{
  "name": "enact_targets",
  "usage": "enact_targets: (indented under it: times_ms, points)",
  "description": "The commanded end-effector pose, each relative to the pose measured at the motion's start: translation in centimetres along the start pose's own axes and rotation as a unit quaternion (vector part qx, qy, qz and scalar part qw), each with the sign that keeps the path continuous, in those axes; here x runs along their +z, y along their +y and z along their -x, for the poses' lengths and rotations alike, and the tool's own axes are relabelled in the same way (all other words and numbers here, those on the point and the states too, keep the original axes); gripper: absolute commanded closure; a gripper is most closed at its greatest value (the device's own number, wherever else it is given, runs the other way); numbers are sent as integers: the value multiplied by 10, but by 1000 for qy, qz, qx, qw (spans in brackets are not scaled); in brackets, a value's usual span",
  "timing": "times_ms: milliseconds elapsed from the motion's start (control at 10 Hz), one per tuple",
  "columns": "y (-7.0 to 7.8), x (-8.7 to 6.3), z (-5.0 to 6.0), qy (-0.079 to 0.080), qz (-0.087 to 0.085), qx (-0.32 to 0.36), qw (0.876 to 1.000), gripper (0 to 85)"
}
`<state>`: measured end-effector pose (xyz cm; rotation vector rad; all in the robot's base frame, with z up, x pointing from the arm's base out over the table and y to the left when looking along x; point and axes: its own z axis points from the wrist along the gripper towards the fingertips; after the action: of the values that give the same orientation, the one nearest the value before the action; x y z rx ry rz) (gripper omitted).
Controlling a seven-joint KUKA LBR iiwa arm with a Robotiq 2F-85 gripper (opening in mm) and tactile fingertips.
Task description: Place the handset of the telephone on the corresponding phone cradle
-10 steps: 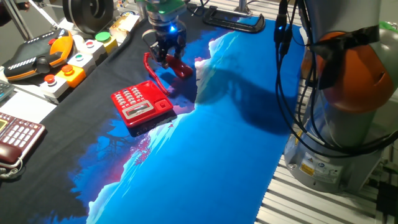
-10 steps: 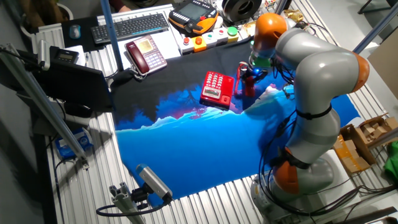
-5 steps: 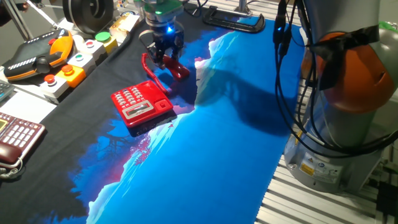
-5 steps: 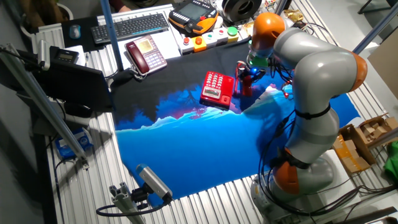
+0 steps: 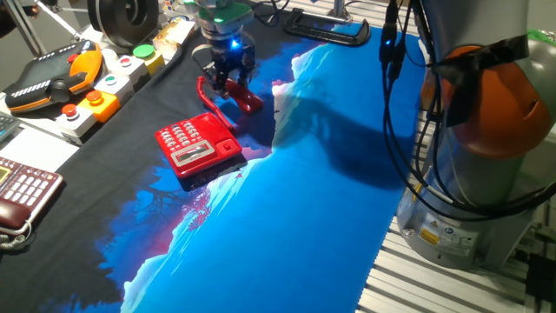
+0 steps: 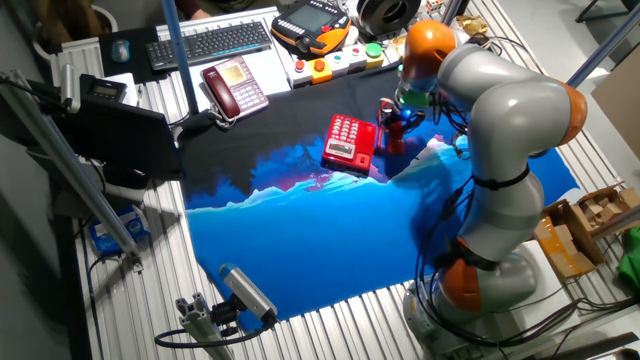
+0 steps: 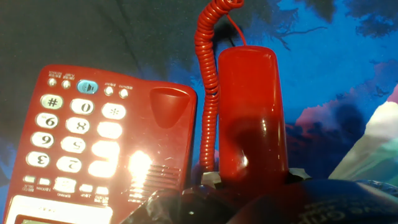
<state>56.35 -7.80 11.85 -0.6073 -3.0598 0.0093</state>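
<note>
The bright red telephone (image 5: pixel 198 145) sits on the dark part of the cloth, keypad up; it also shows in the other fixed view (image 6: pixel 350 142) and the hand view (image 7: pixel 93 143). Its cradle (image 7: pixel 168 124) along the right side is empty. My gripper (image 5: pixel 228 76) is shut on the red handset (image 5: pixel 245 97), holding it tilted just beyond the phone, off to the cradle side. In the hand view the handset (image 7: pixel 252 118) lies parallel to the cradle, to its right, with the coiled cord (image 7: pixel 210 93) between them. My fingertips (image 7: pixel 208 178) clamp its near end.
A dark maroon phone (image 5: pixel 22 191) lies at the left edge. An orange teach pendant (image 5: pixel 61 78) and a button box (image 5: pixel 113 83) stand at the back left. A keyboard (image 6: pixel 210 42) lies behind. The robot base (image 5: pixel 486 130) stands at the right.
My gripper has shifted slightly left and to the front with the handset in it. The phone has not moved.
</note>
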Motion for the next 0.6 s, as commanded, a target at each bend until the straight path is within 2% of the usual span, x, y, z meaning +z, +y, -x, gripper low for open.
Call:
enact_targets:
  times_ms: [0, 200, 300, 400, 500]
  points:
    - [0, 1, 0, 1, 0, -1, 1000, 843]
    - [1, 0, 0, 0, -4, -6, 1000, 843]
    - [1, 0, 0, 1, -1, -21, 1000, 843]
    - [1, 0, 0, -6, 0, -42, 999, 843]
    - [1, 0, 0, -14, -8, -55, 998, 843]
